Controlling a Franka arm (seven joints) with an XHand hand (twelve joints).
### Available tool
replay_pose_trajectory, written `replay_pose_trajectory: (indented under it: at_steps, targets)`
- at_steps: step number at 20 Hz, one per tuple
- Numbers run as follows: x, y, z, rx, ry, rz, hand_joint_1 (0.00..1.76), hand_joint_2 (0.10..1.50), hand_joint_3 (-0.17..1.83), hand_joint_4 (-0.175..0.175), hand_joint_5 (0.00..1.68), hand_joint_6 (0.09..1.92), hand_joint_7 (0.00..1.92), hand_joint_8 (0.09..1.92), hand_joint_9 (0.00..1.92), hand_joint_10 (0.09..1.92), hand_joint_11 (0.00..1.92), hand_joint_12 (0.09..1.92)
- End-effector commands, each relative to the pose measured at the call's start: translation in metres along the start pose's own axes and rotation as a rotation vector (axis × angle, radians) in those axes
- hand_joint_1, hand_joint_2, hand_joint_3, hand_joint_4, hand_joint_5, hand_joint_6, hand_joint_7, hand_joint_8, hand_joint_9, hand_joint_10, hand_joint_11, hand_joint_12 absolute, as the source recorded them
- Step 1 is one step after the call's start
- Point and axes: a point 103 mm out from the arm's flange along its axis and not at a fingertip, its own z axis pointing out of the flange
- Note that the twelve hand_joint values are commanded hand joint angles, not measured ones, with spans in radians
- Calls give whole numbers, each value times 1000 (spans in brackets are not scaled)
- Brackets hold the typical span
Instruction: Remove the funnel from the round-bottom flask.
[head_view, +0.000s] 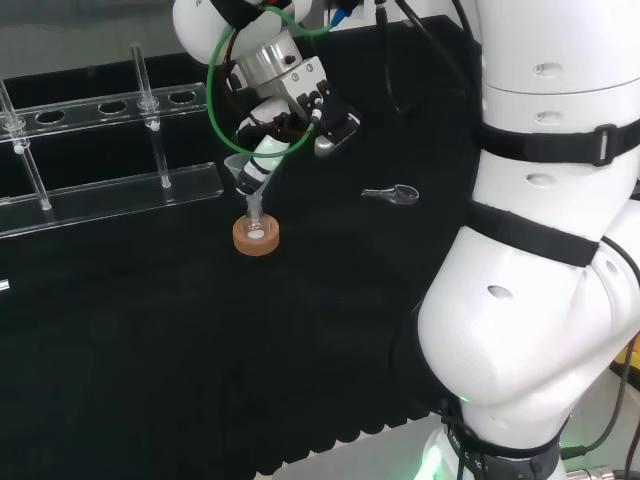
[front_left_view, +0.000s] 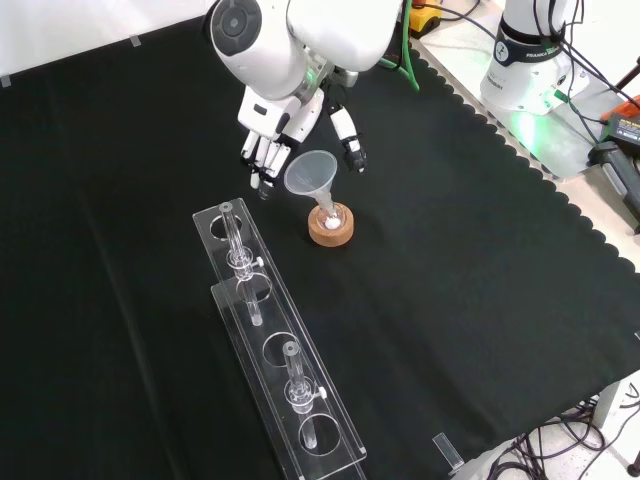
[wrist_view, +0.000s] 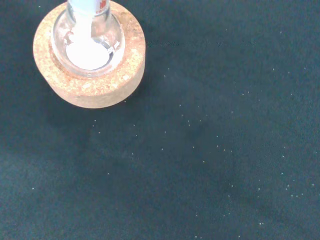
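Racks (front_left_view: 270, 350) of clear plastic run along the left of the front view, with glass tubes (front_left_view: 232, 232) standing in the holes. Just right of them the hand (front_left_view: 275, 130) hangs over the cloth (front_left_view: 480, 250), fingers (front_left_view: 262, 155) straight and relaxed, thumb (front_left_view: 350, 140) apart, grasping nothing. The funnel's (front_left_view: 309, 172) wide mouth sits between fingers and thumb; whether they touch it, I cannot tell. Its stem goes down, tilted, into the flask (front_left_view: 330, 217), which rests in its cork ring (front_left_view: 331, 233). White powder (wrist_view: 89, 51) lies in the flask's bottom, plain in the wrist view. Over in the head view, a small clear spoon (head_view: 392, 194) lies on the cloth, well to the right of the ring.
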Motion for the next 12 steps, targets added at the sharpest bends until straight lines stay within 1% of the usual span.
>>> replay_pose_trajectory:
  at_steps: [1, 2, 3, 4, 5, 8, 11, 12]
  targets:
    - [-4, 2, 3, -9, 9, -3, 328, 636, 2, -138, 141, 87, 41, 243, 254, 565, 387, 1477]
    - [-4, 2, 3, -11, 8, -3, 330, 637, 1, -136, 166, 87, 25, 398, 248, 722, 469, 1442]
    - [-4, 2, 3, -15, 8, -3, 331, 637, 1, -133, 198, 87, 21, 554, 282, 806, 551, 1401]
    - [-4, 2, 3, -20, 9, -4, 334, 639, 1, -133, 232, 87, 39, 677, 353, 840, 636, 1350]
    - [-4, 3, 3, -23, 10, -5, 337, 641, 2, -133, 261, 87, 64, 762, 424, 841, 712, 1302]
    - [-4, 4, 3, -31, 9, -5, 354, 651, 6, -141, 332, 87, 169, 881, 640, 776, 919, 1172]
    - [-4, 8, 4, -41, 11, -12, 412, 670, 13, -165, 385, 87, 280, 941, 877, 674, 1215, 923]
    - [-2, 13, 7, -55, 11, -20, 436, 679, 18, -170, 419, 87, 338, 961, 964, 634, 1313, 841]
